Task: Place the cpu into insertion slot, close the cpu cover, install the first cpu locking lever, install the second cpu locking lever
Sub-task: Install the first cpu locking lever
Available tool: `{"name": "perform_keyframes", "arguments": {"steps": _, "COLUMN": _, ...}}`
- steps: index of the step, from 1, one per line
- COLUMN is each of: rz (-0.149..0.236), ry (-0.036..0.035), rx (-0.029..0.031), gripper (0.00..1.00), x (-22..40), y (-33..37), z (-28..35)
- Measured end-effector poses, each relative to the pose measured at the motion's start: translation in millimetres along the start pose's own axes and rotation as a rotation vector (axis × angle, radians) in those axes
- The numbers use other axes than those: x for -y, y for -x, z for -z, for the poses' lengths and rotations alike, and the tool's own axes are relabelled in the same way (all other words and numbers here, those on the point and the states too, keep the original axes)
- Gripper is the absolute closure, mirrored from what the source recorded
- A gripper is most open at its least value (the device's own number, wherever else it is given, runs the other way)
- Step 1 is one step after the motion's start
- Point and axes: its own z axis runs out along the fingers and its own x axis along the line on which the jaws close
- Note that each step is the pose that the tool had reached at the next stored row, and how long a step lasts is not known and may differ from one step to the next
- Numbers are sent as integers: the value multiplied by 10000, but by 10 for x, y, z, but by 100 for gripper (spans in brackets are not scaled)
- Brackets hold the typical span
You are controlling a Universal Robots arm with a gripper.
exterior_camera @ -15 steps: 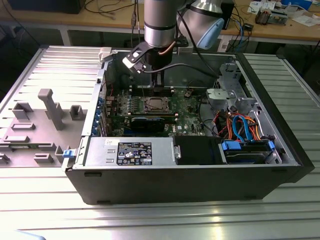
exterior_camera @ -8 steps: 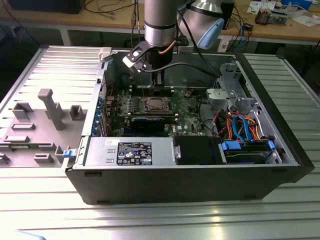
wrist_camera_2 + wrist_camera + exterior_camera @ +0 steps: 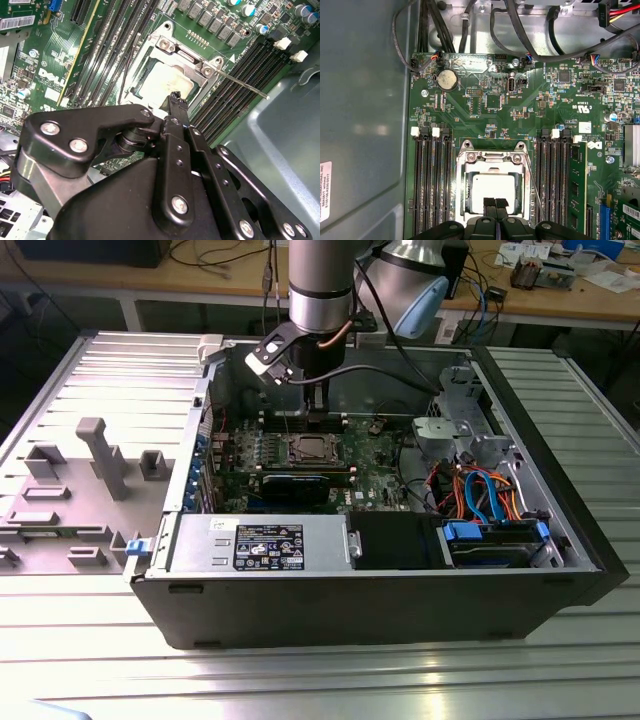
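While the grey plastic tray [image 3: 62, 502] lies at the exterior view's left, my black gripper [image 3: 318, 408] [image 3: 495, 204] hangs mid-case, fingers [image 3: 489, 206] pinched together on nothing, just above the flat silver-grey cpu [image 3: 494, 187] seated in the silver-rimmed insertion slot [image 3: 465, 194], thin silver cpu cover [image 3: 492, 160] frame lying flat around it; orange cables [image 3: 478, 490] rightward

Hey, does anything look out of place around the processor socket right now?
Yes. A thin locking lever juts from the corner of the cpu cover, slanting across the memory slots instead of lying latched alongside. The top of the cpu also looks smeared white.
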Motion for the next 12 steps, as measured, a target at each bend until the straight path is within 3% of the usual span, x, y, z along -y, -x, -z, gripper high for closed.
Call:
{"name": "perform_keyframes", "arguments": {"steps": 4, "rz": 0, "ry": -1, "rx": 1, "gripper": 89, "x": -1, "y": 0, "z": 20}}
{"name": "perform_keyframes", "arguments": {"steps": 9, "rz": 0, "ry": -1, "rx": 5, "gripper": 89, "x": -5, "y": 4, "z": 228}}
{"name": "perform_keyframes", "arguments": {"steps": 12, "rz": 0, "ry": 0, "rx": 3, "gripper": 89, "x": -5, "y": 4, "z": 265}}
